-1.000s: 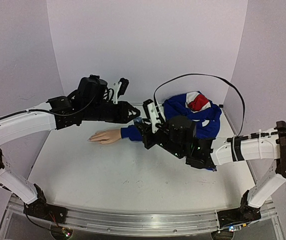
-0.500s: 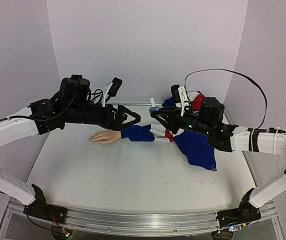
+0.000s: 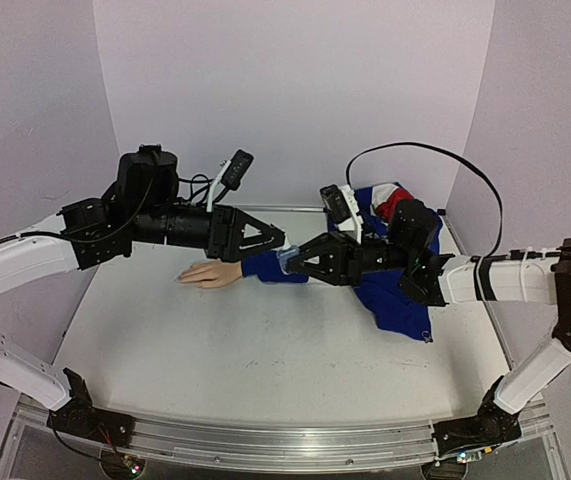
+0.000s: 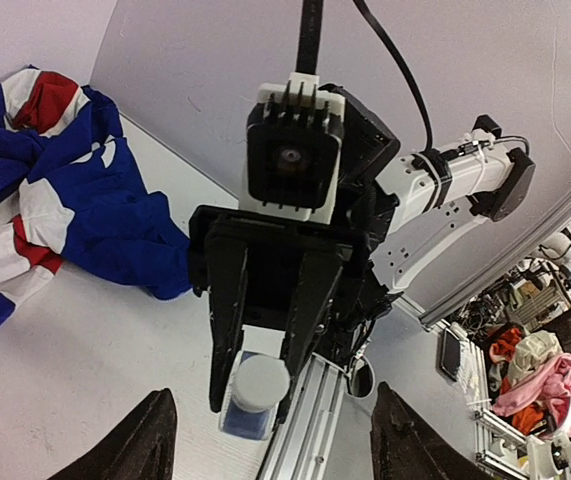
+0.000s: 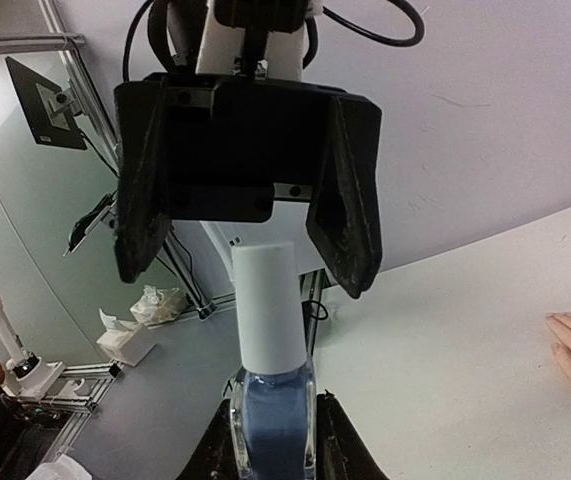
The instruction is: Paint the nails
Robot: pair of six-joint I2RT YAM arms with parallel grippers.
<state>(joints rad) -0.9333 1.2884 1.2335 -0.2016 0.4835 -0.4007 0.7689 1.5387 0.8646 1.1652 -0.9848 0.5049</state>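
The mannequin hand (image 3: 210, 273) lies on the desk (image 3: 265, 350), its nails (image 3: 182, 279) at the 9 o'clock end. Above its cuff, my left pincer (image 3: 279, 238) faces my right pincer (image 3: 287, 262) from 10 o'clock. The bottle (image 3: 285, 261) sits in my right pincer. A cloth heap (image 3: 397, 285) lies at 3 o'clock, under my right arm.

White arm shells (image 3: 25, 255), black right hand (image 3: 290, 262), looping black cable (image 3: 425, 147).

Pale lilac walls (image 3: 295, 90) enclose white worktop (image 3: 245, 350) left, far, right; metal rail (image 3: 265, 445) along near edge; even light; grey floor (image 5: 145, 420) beyond.
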